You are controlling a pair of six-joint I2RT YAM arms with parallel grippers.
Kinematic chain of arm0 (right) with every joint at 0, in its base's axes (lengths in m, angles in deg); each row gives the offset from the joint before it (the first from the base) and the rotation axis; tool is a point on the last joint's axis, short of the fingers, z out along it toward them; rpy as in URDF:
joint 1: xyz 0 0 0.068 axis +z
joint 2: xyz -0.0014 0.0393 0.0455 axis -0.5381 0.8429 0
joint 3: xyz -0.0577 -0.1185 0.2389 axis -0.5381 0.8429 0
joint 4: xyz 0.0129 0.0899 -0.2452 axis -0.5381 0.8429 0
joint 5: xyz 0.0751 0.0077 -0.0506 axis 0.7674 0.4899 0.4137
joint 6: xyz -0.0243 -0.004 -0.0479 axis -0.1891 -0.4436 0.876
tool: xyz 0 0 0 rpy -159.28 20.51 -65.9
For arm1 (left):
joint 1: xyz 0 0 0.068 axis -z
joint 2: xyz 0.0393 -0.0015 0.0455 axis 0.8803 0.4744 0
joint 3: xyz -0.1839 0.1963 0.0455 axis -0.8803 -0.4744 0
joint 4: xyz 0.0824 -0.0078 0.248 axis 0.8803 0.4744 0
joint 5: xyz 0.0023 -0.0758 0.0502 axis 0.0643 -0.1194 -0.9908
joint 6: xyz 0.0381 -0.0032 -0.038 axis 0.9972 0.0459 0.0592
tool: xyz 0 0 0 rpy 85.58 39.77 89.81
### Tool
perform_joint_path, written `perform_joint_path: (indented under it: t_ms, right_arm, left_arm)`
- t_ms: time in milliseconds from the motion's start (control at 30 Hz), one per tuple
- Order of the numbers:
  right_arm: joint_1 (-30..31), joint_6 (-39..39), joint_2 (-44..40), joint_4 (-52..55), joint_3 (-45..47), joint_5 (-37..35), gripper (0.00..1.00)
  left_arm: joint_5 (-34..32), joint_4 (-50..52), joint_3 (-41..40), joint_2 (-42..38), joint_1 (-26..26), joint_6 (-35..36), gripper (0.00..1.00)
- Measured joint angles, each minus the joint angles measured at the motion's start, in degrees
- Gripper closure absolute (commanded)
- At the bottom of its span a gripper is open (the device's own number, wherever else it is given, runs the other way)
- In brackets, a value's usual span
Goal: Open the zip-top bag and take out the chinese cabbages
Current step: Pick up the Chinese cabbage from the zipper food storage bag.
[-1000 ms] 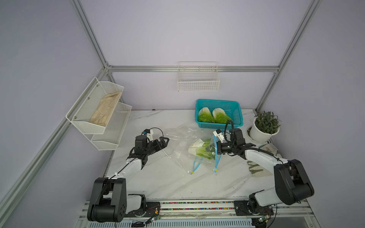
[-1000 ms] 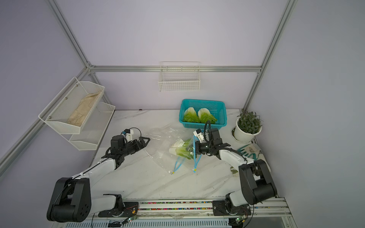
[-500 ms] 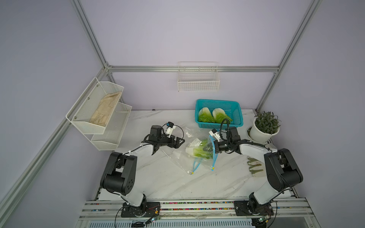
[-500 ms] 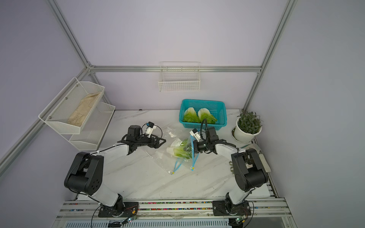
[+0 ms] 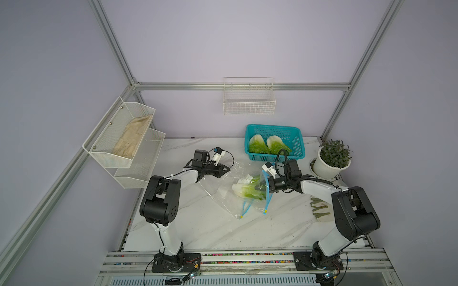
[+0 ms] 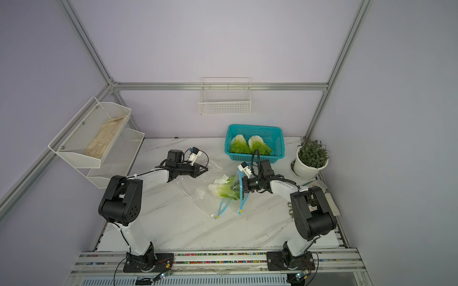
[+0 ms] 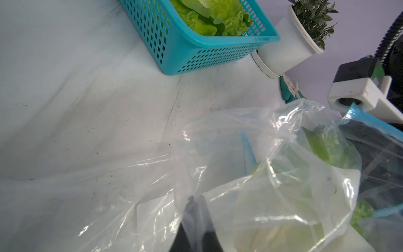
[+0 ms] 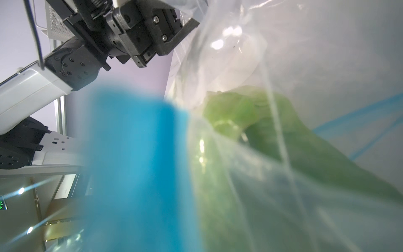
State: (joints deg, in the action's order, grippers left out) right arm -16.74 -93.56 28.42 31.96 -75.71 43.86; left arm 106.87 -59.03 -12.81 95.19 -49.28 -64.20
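The clear zip-top bag [image 5: 223,188] [image 6: 198,190] lies mid-table with its blue zip strip [image 5: 266,180] [image 8: 135,152] raised at the right end. One chinese cabbage [image 5: 249,190] [image 6: 224,192] [image 8: 239,109] lies inside it. Two more cabbages [image 5: 257,146] [image 5: 277,146] rest in the teal basket [image 5: 272,127] [image 7: 218,43]. My left gripper [image 5: 228,169] [image 6: 207,169] [image 7: 196,198] is shut on the bag's clear film at its far-left corner. My right gripper [image 5: 267,188] [image 6: 241,189] is shut on the blue zip edge; its fingers are hidden in the right wrist view.
A potted plant [image 5: 333,158] stands at the right, beside the basket. A white two-tier mesh rack [image 5: 124,138] hangs on the left wall, a wire basket [image 5: 249,99] on the back wall. Small green items [image 5: 319,208] lie near the table's right edge.
My left arm has swung right to the bag, and its jaws went from open to shut on the film. The right gripper kept hold of the zip edge and shifted slightly left.
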Motion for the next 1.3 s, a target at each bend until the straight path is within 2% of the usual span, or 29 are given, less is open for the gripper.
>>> perform_joint_path:
  t_ms: [200, 500, 933, 1133, 1300]
  right_arm:
    - [0.0, -1.9, -5.0, 0.0, 0.1, -5.0, 1.0]
    - [0.1, -3.2, -17.4, -0.5, 4.1, -13.9, 1.0]
    - [-0.3, -4.0, -25.1, -0.1, 5.4, -20.7, 1.0]
    - [-0.7, -5.3, -32.1, 1.0, 2.8, -24.3, 1.0]
    - [-0.8, -7.1, -36.9, 1.7, -1.4, -30.5, 1.0]
  left_arm:
    - [-5.1, -3.0, -2.9, -2.5, -1.0, -6.3, 1.0]
    - [-11.9, -5.3, -8.0, -7.1, -6.9, -15.0, 1.0]
    - [-14.1, -3.6, -8.5, -9.0, -8.5, -18.0, 1.0]
    - [-16.9, -3.8, -9.2, -10.1, -12.1, -21.6, 1.0]
    - [-19.2, -2.7, -9.2, -10.2, -12.5, -22.9, 1.0]
